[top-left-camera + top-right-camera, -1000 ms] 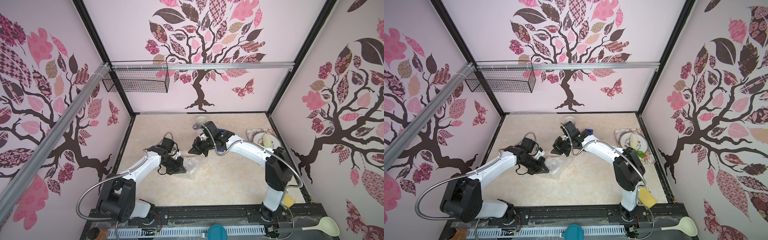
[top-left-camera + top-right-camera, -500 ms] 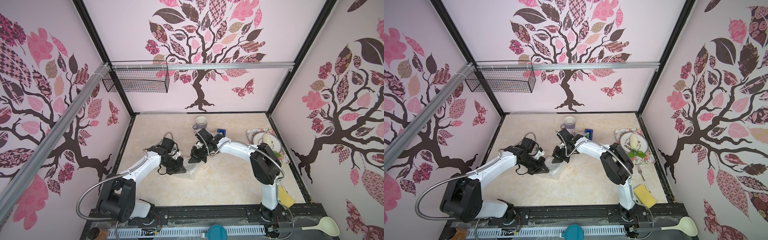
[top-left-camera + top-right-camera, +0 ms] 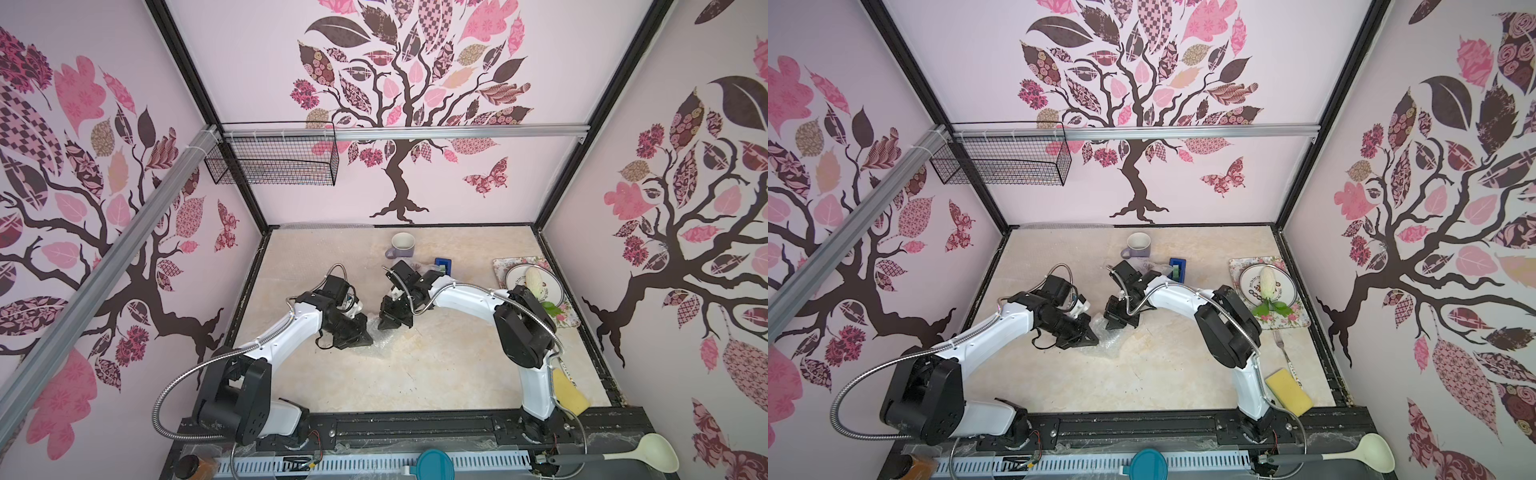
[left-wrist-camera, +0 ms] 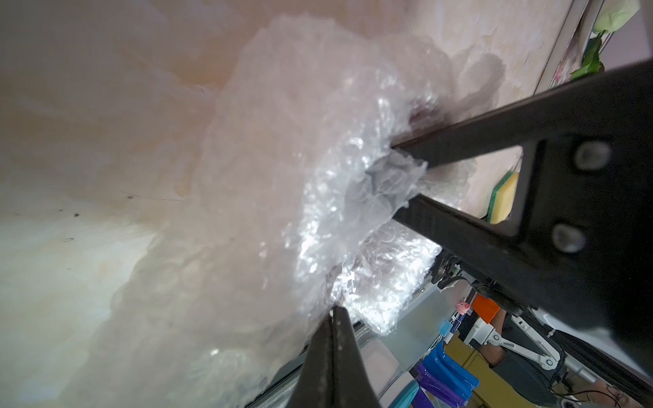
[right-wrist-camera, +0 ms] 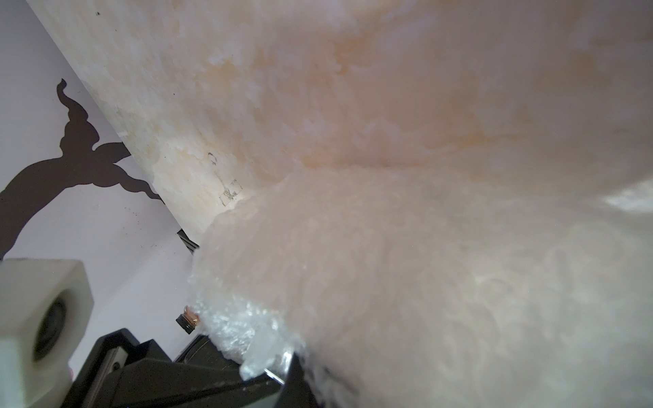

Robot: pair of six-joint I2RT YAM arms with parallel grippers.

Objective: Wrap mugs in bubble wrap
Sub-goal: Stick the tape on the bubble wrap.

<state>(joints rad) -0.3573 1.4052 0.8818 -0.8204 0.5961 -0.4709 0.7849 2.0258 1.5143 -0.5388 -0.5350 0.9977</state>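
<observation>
the right arm has swung off the pale lavender ceramic mug [image 3: 402,244]. in both top views the right pincer [image 3: 382,326] and left pincer [image 3: 368,337] are clamped on clear crinkly bubble wrap [image 3: 1105,344] on the bench [image 3: 436,374]. left wrist: the wrap is bunched and glossy. right wrist: the wrap is blurred and fills the lower right of the frame.

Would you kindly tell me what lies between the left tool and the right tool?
Only crumpled bubble wrap, pinched by the shut left tool and right tool. Both top views show it, and the left wrist view shows it close up.

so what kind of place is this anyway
Probably a robot test booth staged as a kitchen counter: tree-decal walls box in a marble-look table, with a lavender mug, plate and sponge laid out.
</observation>
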